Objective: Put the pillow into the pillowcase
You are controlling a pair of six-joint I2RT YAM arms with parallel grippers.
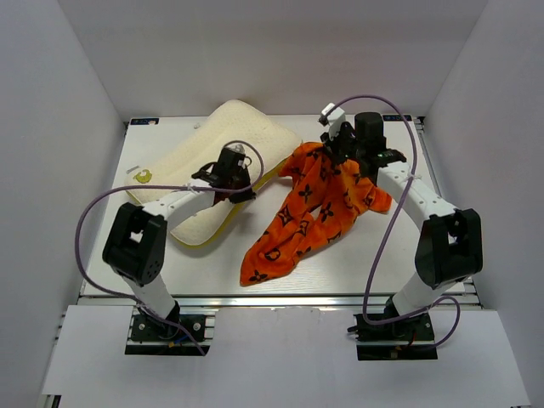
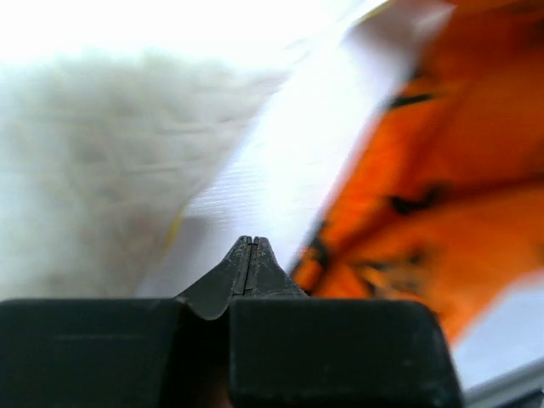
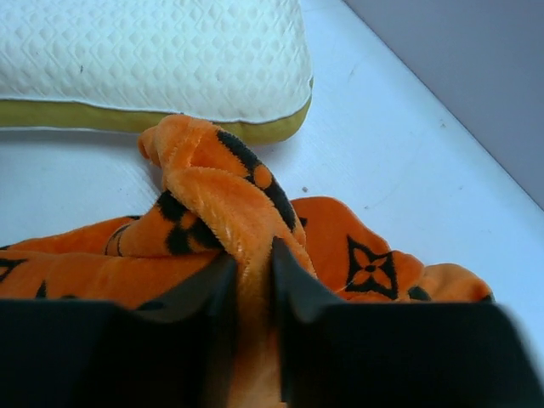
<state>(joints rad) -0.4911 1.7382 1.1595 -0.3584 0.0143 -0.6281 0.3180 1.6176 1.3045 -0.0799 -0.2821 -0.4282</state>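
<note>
The cream-white pillow (image 1: pixel 217 157) with a yellow side band lies at the back left of the table; it also shows in the right wrist view (image 3: pixel 153 59) and, blurred, in the left wrist view (image 2: pixel 93 161). The orange pillowcase (image 1: pixel 310 212) with black motifs lies crumpled right of it. My right gripper (image 3: pixel 253 255) is shut on a raised fold of the pillowcase (image 3: pixel 221 204) at its far end (image 1: pixel 340 151). My left gripper (image 2: pixel 249 246) is shut and empty, hovering over the pillow's right edge (image 1: pixel 231 170), close to the pillowcase (image 2: pixel 442 195).
The white table (image 1: pixel 374 246) is walled in on the left, back and right. A small yellow logo mark (image 1: pixel 143 176) sits at the pillow's left end. Purple cables loop from both arms.
</note>
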